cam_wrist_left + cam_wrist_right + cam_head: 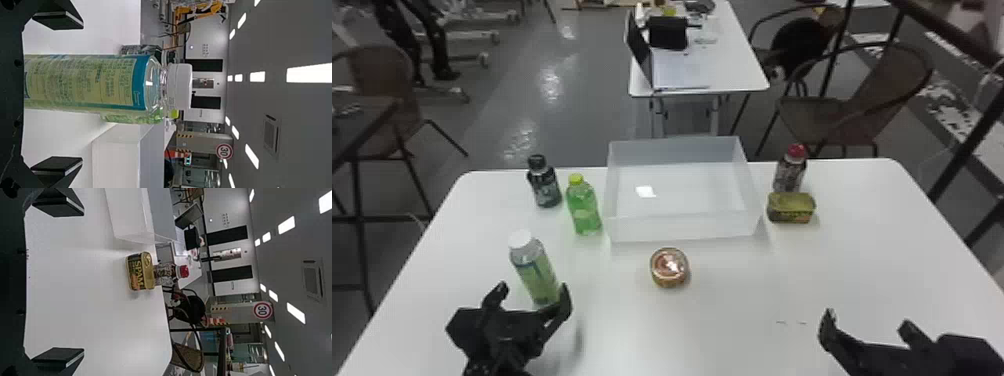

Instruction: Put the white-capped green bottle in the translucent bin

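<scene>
– Please, how does the left hand (533, 292) stand?
– Its two fingers are spread wide, and they have hold of nothing. In the left wrist view the white-capped green bottle (536, 275) shows across the gap between them, touching neither finger.
– And the right hand (867, 322)?
– It is over the near right part of the desk (732, 305), with its fingers also wide apart and nothing in their grip.
– How does the bottle look, exactly?
– It stands upright on the near left part of the desk. The label is pale yellow-green with small dark writing, and has a blue band at its upper end. Above this the shoulder is clear, and the cap (520, 240) is smooth, white and broad.
– What is around, going farther?
– Bare white desk lies between this bottle and the round tin (670, 268), which is in front of the translucent bin (682, 230). The bin has straight walls and is near the far edge. Just beside its left wall is the yellow-capped bottle (584, 212); the dark bottle (546, 187) is a little beyond, more to the left. On the right are the oblong tin (790, 208) and, behind it, the red-capped bottle (790, 172).
</scene>
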Tool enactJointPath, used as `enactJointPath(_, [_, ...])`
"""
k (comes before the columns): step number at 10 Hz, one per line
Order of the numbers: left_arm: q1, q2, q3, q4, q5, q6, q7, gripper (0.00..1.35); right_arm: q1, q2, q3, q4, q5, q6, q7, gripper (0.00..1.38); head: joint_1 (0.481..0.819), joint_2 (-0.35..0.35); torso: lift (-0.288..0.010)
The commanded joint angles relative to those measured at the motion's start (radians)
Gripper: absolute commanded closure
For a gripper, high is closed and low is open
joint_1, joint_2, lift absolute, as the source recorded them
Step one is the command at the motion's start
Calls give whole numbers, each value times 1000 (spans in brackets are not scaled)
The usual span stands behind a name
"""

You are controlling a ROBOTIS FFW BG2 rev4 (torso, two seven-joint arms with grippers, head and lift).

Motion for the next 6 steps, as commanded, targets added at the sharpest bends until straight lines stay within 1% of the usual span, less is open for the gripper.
enactJointPath(1, [-36,24,-4,42,21,-2,0,93,-8,13,0,8,5,0,9,51,695,75,-70])
enactJointPath(2, [-57,35,-13,61,24,-2,0,93,-14,22,0,16,9,0,15,51,695,81,-70])
enactJointPath(3, [-83,36,-15,90,26,-4,0,96,-19,28,0,19,11,0,24,51,695,90,-70])
enactJointPath(4, [-105,36,-15,119,38,-5,-1,96,-21,30,0,21,12,0,29,51,695,94,-70])
enactJointPath(6, [-132,52,-20,154,47,-8,-3,121,-24,36,0,25,14,0,30,51,695,98,-70])
